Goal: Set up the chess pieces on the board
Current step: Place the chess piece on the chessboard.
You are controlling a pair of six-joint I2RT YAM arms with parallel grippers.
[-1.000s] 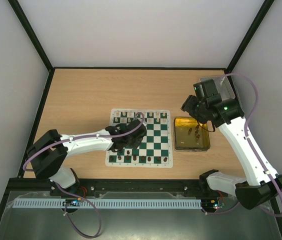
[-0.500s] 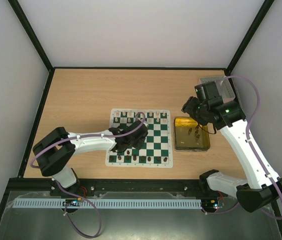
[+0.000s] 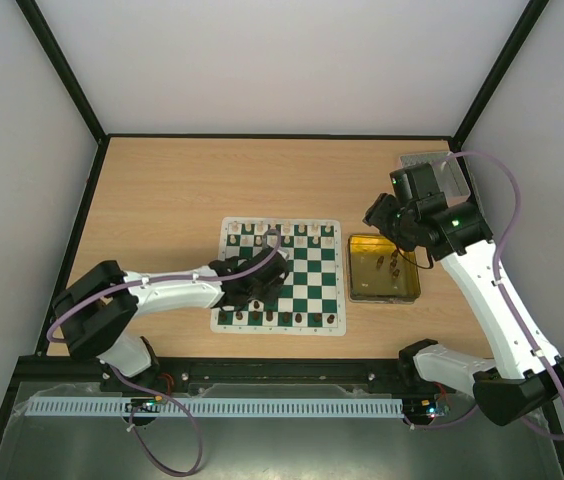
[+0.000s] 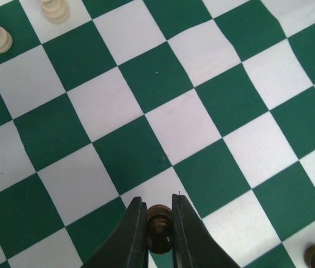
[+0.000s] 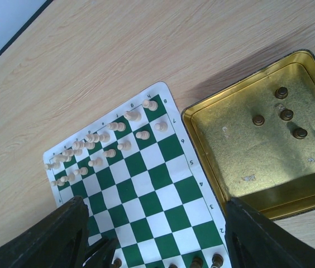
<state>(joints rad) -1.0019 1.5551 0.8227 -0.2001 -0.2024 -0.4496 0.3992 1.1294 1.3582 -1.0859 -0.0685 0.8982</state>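
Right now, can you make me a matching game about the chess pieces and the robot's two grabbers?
Things:
1. pale cream chess pieces
2. group of four dark brown pieces
3. one dark brown piece
4. right gripper

Places or states:
A. inside the yellow metal tray
B. pinched in the left gripper
C. open, holding nothing
D. standing on the green and white checked board

Pairs: 1-D, 2-A, 3-B, 4-C.
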